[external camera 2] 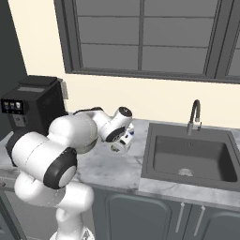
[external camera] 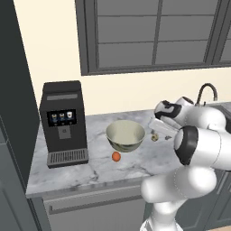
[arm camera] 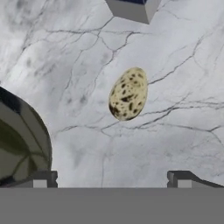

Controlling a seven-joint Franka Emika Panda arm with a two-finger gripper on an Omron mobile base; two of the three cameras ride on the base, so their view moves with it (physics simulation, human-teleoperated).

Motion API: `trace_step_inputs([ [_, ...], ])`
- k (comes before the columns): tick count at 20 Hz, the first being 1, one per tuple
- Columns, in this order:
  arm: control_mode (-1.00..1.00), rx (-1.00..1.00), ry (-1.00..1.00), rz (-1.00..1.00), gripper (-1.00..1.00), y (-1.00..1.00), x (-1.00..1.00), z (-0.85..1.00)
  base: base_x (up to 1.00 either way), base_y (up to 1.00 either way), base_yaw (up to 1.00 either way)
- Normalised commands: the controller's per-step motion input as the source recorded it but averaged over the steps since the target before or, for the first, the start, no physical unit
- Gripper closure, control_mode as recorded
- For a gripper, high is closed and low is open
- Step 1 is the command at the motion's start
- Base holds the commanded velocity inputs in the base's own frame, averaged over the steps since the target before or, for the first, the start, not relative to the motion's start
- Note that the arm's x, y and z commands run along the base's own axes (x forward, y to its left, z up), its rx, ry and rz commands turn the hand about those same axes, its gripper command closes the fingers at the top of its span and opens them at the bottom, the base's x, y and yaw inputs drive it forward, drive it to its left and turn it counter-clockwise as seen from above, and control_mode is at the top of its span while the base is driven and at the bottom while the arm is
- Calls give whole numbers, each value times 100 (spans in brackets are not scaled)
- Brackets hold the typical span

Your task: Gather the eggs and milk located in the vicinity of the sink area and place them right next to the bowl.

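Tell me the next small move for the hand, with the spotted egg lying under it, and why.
Probably lower over the spotted egg to grasp it. The spotted egg still lies on the counter a little away from the bowl, the orange egg sits by the bowl, and the hand is open and holds nothing. The carton seems another item not yet beside the bowl.

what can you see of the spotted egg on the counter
The spotted egg is a small pale olive-tan oval with dark speckles and a smooth shell. It lies on its side on the grey-veined marble counter, just right of the bowl in the left base view, touching nothing else. It looks whole and uncracked.
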Motion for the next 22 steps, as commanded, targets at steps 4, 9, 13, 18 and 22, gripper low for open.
trace_step_inputs([
  [4, -100, -1, 0, 0, -100, 0, 22, -13, 0, 0, 0],
  [9, -100, 0, 1, 0, -100, -1, 24, -10, 0, 0, 0],
  [13, -100, 0, 3, 1, -100, -10, 15, -11, 0, 0, 0],
  [18, -100, -1, 5, 1, -100, -12, 8, -9, 0, 0, 0],
  [22, -100, 0, 6, 0, -100, -1, 27, -2, 0, 0, 0],
])
